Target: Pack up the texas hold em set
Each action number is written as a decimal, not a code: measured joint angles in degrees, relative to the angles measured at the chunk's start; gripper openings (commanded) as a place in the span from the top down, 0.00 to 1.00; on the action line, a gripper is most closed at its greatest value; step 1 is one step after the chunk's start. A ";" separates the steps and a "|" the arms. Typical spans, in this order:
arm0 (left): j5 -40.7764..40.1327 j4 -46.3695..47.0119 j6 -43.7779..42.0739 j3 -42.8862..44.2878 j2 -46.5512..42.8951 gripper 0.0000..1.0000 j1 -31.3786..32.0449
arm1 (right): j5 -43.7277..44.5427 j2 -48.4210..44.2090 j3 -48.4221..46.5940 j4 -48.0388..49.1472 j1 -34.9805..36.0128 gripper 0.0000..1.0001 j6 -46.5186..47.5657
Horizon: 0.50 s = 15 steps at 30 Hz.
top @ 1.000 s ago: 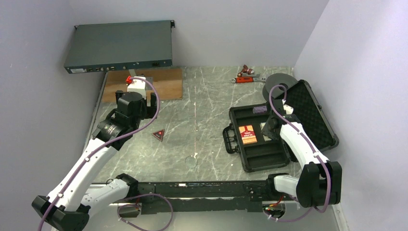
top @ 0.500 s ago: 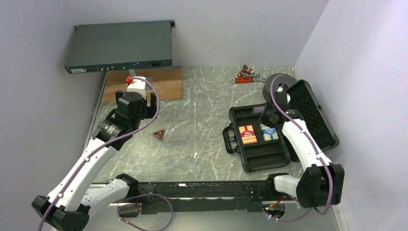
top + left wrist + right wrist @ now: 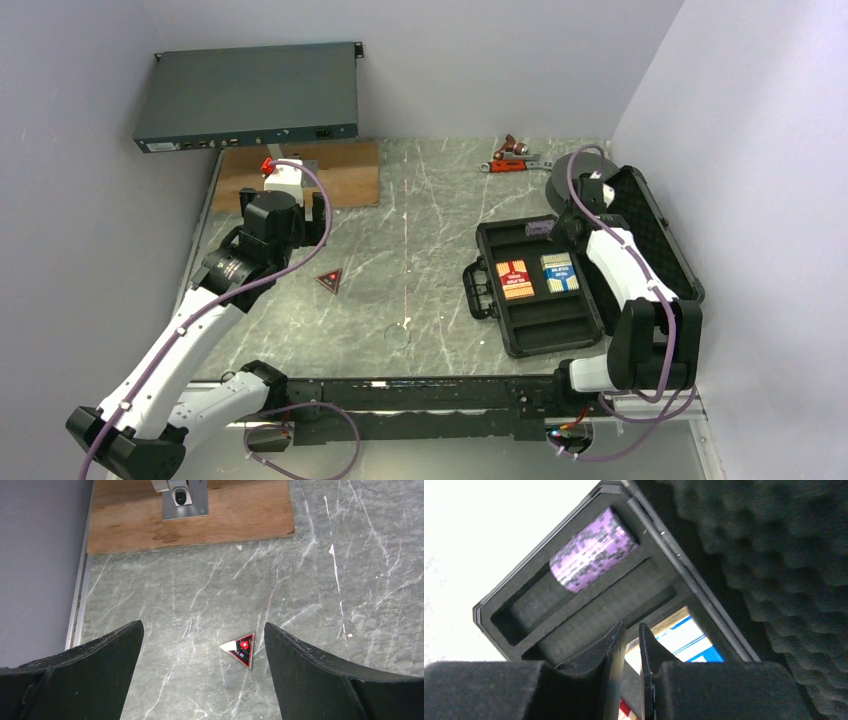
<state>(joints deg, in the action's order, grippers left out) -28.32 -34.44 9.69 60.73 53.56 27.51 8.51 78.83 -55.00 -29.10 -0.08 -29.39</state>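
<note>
Now that the right gripper (image 3: 631, 630) has lifted clear, fingers closed to a slit and empty, the blue box (image 3: 559, 272) lies beneath them in the case (image 3: 540, 335). Left gripper (image 3: 201, 630) gapes wide above the unpacked triangle (image 3: 241, 649).

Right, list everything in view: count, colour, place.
case: one, black, open, right side of table
red card box: one, in the case
blue-white card box: one, beside the red one
chip stack: one, purple, case's far slot
triangle: one, red, on the table, left
disc: one, clear, table middle
spool: one, black, behind the case
tool: one, red-handled, table's far edge
board: one, wooden, far left
rack unit: one, grey-green, back left
table: one, grey marble
left gripper: open, above the triangle
right gripper: shut, empty, over the case
</note>
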 measured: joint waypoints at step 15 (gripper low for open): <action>0.02 0.02 0.00 0.00 0.00 0.03 0.00 | 0.55 -0.07 7.43 6.84 -2.54 0.83 -0.11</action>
<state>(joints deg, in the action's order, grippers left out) -28.29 -34.41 9.69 60.73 53.56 27.51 9.06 78.76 -47.57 -22.26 -2.61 -29.50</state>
